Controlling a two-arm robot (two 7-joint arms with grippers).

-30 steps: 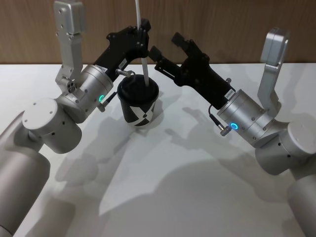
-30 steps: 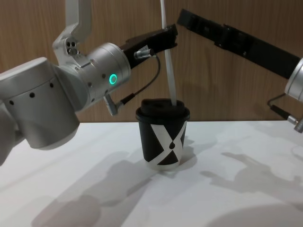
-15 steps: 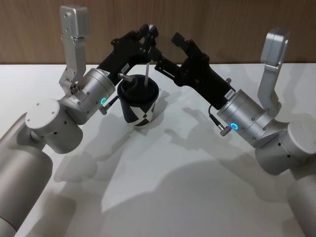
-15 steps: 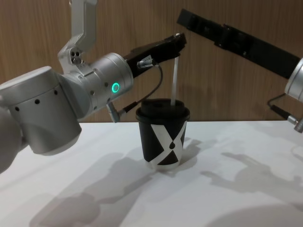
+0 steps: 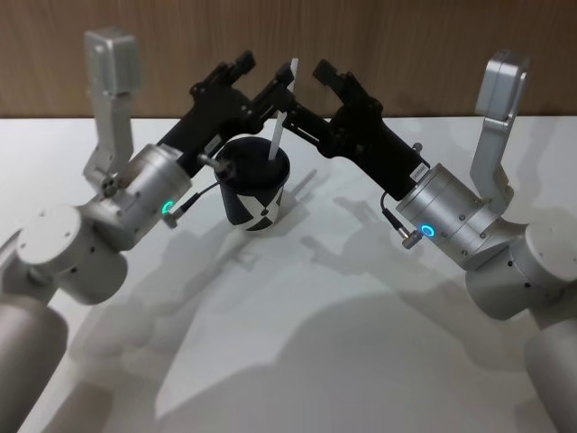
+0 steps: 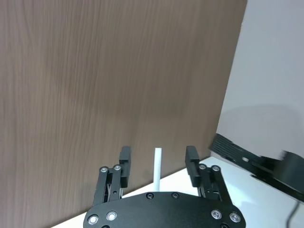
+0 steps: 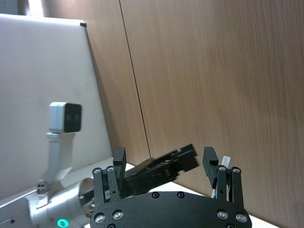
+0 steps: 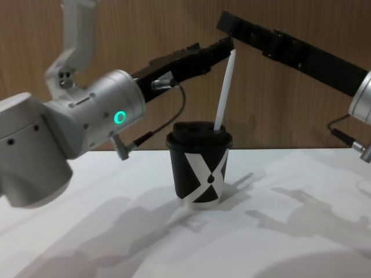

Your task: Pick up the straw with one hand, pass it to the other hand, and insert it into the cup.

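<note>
The black cup (image 5: 255, 191) with its white X pattern stands on the white table, seen from the side as cup (image 8: 200, 169). The white straw (image 5: 281, 113) pokes through the lid and leans toward the right; from the chest camera the straw (image 8: 225, 90) shows the same tilt. My left gripper (image 5: 258, 78) is open just above the cup, its fingers either side of the straw's top without touching it, as the left gripper (image 6: 157, 156) and straw (image 6: 157, 175) show. My right gripper (image 5: 305, 93) hovers open close beside it, also seen as right gripper (image 7: 164, 156).
A wood-panelled wall (image 5: 406, 45) rises right behind the cup. The white table (image 5: 297, 343) stretches toward me. Both arms converge above the cup, their black fingers nearly meeting there.
The left gripper pushed the straw down into the lid, then opened and let go. The straw now leans right, and the left arm has drawn back leftward. The right arm held still.
</note>
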